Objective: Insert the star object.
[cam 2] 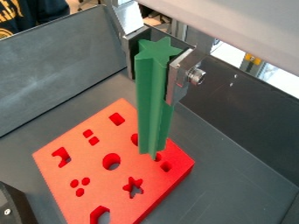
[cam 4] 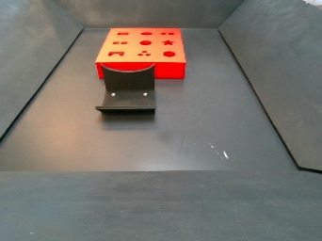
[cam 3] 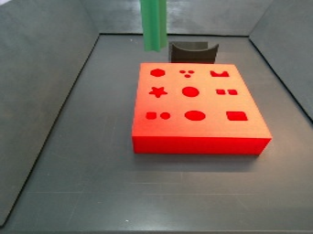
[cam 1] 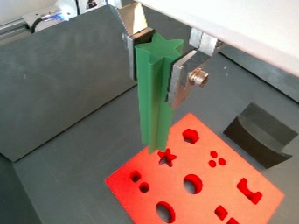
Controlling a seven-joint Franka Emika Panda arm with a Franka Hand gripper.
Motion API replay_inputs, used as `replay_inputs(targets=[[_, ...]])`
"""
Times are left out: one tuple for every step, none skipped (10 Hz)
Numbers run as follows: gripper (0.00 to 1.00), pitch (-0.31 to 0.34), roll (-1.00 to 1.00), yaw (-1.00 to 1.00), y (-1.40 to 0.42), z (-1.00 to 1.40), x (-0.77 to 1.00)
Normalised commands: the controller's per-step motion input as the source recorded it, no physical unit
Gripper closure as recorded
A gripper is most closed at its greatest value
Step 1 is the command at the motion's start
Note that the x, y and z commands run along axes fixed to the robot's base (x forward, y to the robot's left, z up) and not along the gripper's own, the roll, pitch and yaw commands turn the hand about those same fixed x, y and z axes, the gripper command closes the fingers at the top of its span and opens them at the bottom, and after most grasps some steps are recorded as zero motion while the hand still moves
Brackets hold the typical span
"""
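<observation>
The gripper [cam 1: 158,63] is shut on the star object [cam 1: 155,96], a long bright green ridged bar held upright by its top end, also in the other wrist view [cam 2: 152,96]. The bar hangs over the red block [cam 1: 198,175] with shaped holes. Its lower end sits close to the star-shaped hole [cam 1: 167,157] and is apart from the block. In a side view only the bar [cam 3: 153,26] shows, above the far left of the block [cam 3: 196,110]; the gripper is cut off. In the other side view the block [cam 4: 141,52] shows without bar or gripper.
A small dark grey curved piece [cam 3: 192,50] stands on the floor just beyond the red block, also in a side view [cam 4: 127,94] and a wrist view [cam 1: 263,131]. Dark grey walls [cam 3: 73,82] slope up around the floor on all sides.
</observation>
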Motion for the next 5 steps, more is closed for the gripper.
replay_inputs(targets=[[1.0, 0.047, 0.0, 0.0, 0.0, 0.0, 0.11], [1.0, 0.283, 0.04, -0.42, 0.57, -0.56, 0.28], [1.0, 0.291, 0.01, -0.59, 0.43, -0.55, 0.29], [1.0, 0.26, 0.0, -0.73, 0.32, -0.59, 0.15], [1.0, 0.244, -0.16, -0.64, 0.1, -0.47, 0.27]])
